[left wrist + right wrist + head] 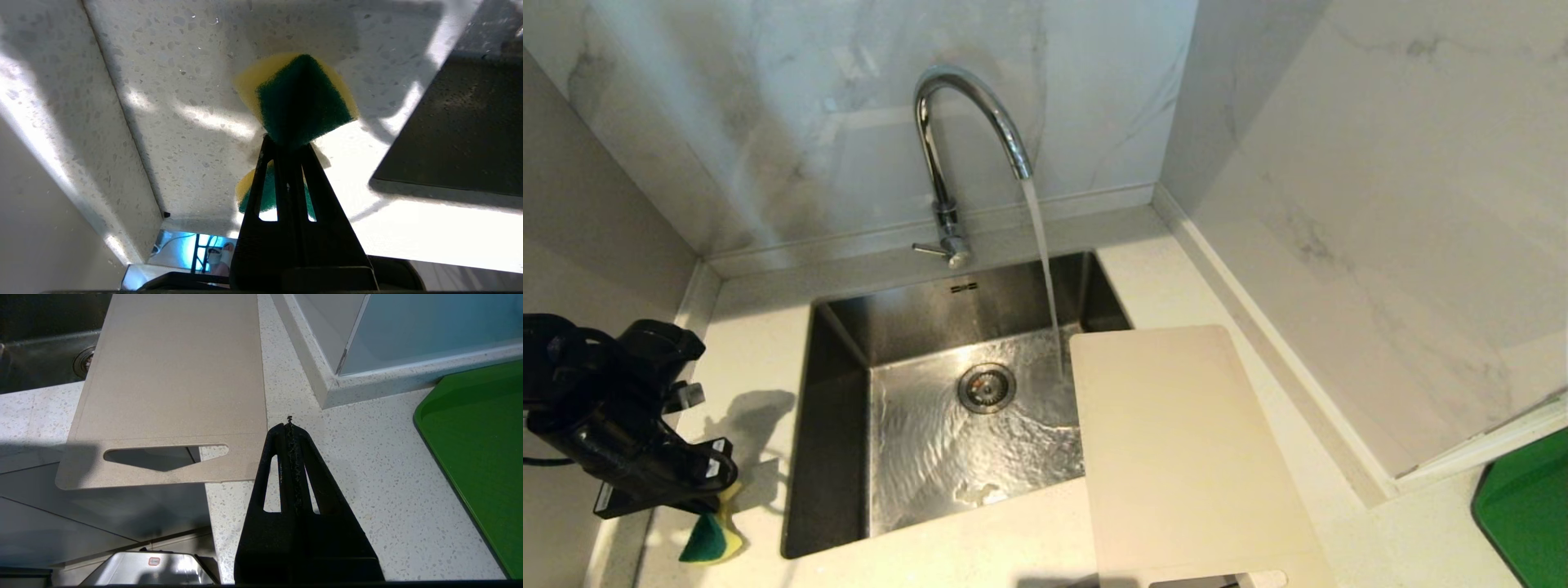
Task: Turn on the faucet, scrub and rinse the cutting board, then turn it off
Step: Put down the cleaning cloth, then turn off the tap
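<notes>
water runs from the faucet [968, 131] into the sink [833, 425]. the left gripper [289, 143] pinches a sponge [300, 100]. the right gripper [290, 424], closed and empty, sits beside the cutting board [175, 375].

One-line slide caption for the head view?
Faucet running into the sink, cutting board overhanging it, left gripper holding the sponge.

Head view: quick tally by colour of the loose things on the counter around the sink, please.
Cream-white: 1, the cutting board
Green-and-yellow: 1, the sponge, clamped in the left gripper
Green: 1, the tray
Total: 3
</notes>
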{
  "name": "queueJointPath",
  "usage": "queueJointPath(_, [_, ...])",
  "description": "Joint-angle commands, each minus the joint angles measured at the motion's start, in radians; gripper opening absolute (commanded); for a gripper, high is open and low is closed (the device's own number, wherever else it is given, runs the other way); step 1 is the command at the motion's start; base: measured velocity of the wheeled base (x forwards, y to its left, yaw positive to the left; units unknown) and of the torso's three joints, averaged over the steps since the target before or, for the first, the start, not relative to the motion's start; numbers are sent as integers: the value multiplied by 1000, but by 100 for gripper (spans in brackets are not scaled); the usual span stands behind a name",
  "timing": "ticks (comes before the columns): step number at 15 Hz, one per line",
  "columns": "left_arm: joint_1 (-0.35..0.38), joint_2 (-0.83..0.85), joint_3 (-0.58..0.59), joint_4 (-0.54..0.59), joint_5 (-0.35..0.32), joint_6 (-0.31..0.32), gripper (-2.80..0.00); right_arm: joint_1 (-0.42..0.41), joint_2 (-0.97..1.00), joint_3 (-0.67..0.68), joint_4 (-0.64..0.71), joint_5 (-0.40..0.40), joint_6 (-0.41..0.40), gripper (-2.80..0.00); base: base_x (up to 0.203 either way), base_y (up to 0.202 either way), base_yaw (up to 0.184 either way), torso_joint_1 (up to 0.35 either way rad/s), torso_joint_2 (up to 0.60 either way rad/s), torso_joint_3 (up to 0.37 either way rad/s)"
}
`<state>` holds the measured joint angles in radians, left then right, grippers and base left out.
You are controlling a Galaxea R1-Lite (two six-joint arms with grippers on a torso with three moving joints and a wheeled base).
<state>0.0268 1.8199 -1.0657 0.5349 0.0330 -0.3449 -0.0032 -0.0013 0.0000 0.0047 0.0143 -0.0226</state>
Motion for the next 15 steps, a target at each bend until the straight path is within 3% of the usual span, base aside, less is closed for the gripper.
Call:
queueJointPath(1, [0,24,-3,4,1,11,-280,0,1,0,0,0,0,-280,0,0,0,0,0,0])
queueJointPath(4, [-5,10,-3,4,-1,24,-280,0,1,0,-1,0,1,-280,0,0,0,0,0,0])
queueJointPath(5, [-3,4,-3,4,-1,22,0,0,1,0,0,0,1,-280,0,0,0,0,0,0])
queueJointPath(12, [17,-78,-2,9,-1,27,0,0,1,0,-1,-2,1,-280,0,0,0,0,0,0])
queueJointPath(15, [-14,-181,-13,30,-23,25,0,0,1,0,0,0,1,-280,0,0,0,0,0,0])
